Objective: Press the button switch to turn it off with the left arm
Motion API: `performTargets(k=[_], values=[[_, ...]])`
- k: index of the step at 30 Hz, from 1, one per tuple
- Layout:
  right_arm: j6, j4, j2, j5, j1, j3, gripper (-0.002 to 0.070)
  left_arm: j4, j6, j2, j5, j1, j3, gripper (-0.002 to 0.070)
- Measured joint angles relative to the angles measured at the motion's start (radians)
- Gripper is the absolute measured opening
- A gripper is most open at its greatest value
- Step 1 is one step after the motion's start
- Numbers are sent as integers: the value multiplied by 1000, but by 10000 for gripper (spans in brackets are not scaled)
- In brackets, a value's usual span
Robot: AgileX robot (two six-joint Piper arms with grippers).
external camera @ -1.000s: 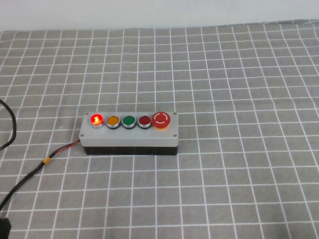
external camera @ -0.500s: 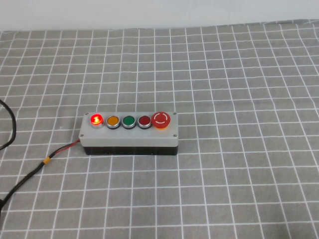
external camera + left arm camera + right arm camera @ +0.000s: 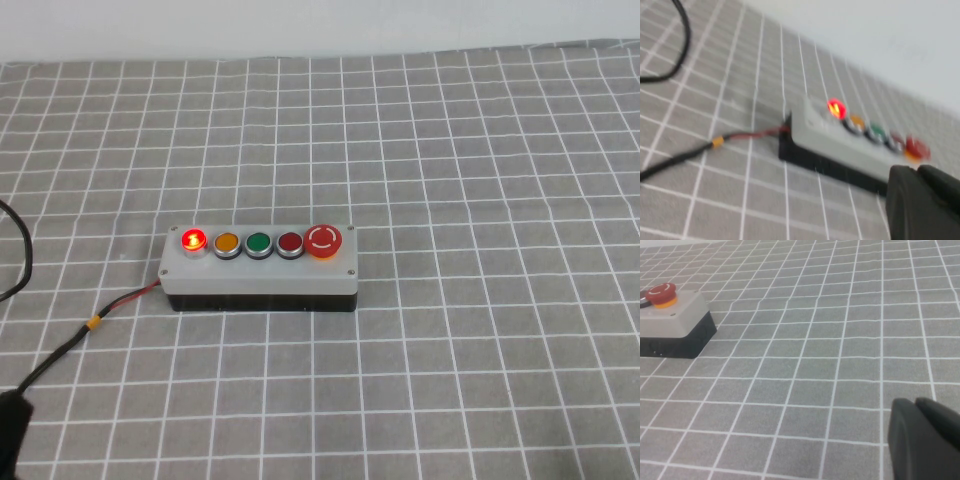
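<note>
The button switch [image 3: 193,240] is a small bright-red button, lit, at the left end of the grey box [image 3: 260,275], beside the yellow button [image 3: 227,242]. It also shows lit in the left wrist view [image 3: 836,108]. A black part of the left arm [image 3: 10,435] shows at the lower left corner, well short of the box. My left gripper [image 3: 916,170] is shut and empty, off the box's lit-button end. My right gripper [image 3: 915,402] is shut and empty over the cloth, far from the box [image 3: 675,315].
The box's row continues with a green button [image 3: 259,242], a darker red button [image 3: 290,242] and a large red mushroom button [image 3: 324,240]. A red and black cable [image 3: 75,340] runs from the box's left end to the lower left. Grey checked cloth covers the table.
The black part of the left arm now shows larger at the lower left corner of the high view. The box and the lit button are unchanged.
</note>
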Motion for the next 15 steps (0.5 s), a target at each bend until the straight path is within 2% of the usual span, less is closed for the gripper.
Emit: performTargets(k=[9, 15], values=[[0, 0, 0, 0, 0, 0, -17, 14, 202, 424, 387, 0, -364, -3], [0, 0, 0, 0, 0, 0, -17, 83, 278, 717, 543, 0, -610, -3]])
